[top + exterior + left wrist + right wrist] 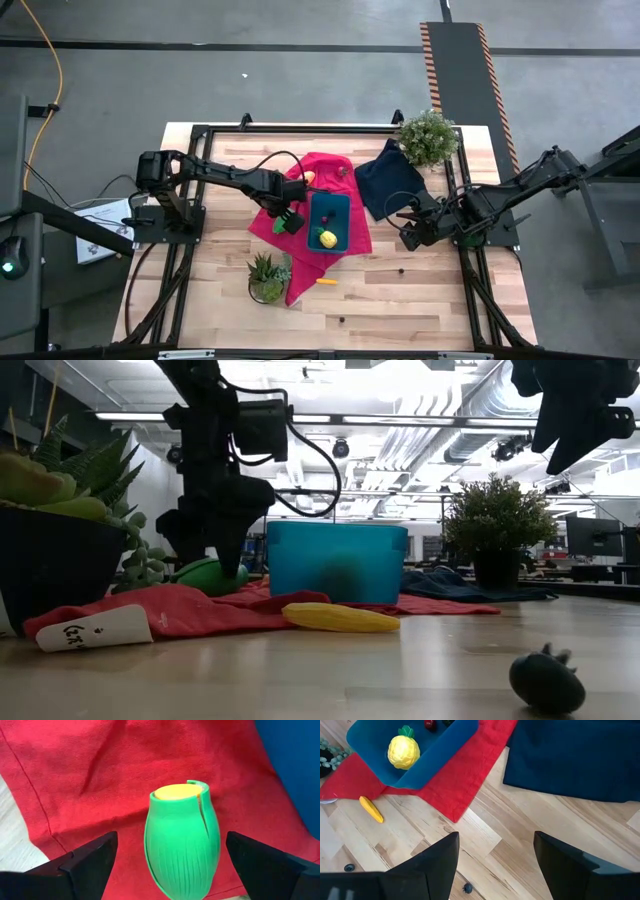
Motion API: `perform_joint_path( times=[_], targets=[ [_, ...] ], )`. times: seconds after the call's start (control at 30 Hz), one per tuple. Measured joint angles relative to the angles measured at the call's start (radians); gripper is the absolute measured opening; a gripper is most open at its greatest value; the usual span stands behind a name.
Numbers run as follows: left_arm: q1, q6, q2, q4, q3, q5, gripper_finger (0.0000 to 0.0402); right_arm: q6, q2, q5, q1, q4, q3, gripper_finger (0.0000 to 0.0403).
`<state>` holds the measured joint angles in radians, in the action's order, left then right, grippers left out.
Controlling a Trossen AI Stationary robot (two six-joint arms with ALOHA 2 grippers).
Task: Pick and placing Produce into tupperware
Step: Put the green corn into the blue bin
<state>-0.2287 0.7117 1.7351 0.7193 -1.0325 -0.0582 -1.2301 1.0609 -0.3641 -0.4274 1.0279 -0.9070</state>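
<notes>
A green toy corn in its husk [182, 850], yellow at its tip, lies on the red cloth [100, 775] just left of the teal tupperware [330, 212]. My left gripper [175, 865] points down over it, open, one finger on either side with a gap to each. The low view shows the same gripper [215, 550] low over the corn [205, 575]. A yellow toy pineapple [403, 751] and a small red piece [429, 724] lie in the tupperware [415, 770]. An orange-yellow piece [326, 282] lies on the wood. My right gripper [410, 235] waits open, raised, right of the tupperware.
A succulent pot [266, 278] stands near the cloth's front corner and a leafy potted plant [428, 137] at the back right. A navy cloth [390, 180] lies right of the tupperware. An orange piece [310, 178] sits on the red cloth. A dark small piece [545, 678] lies on the wood.
</notes>
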Motion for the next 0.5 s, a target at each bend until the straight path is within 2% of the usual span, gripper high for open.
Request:
perform_joint_path(
  times=[0.3, 0.5],
  targets=[
    [0.0, 0.0, 0.002, -0.016, 0.0, 0.0, 0.0361, 0.0, 0.0, 0.0, 0.0, 0.003, 0.0, 0.0247],
    [0.0, 0.0, 0.002, -0.016, 0.0, 0.0, 0.0322, 0.0, 0.0, -0.003, 0.0, 0.003, 0.0, 0.0247]
  ],
)
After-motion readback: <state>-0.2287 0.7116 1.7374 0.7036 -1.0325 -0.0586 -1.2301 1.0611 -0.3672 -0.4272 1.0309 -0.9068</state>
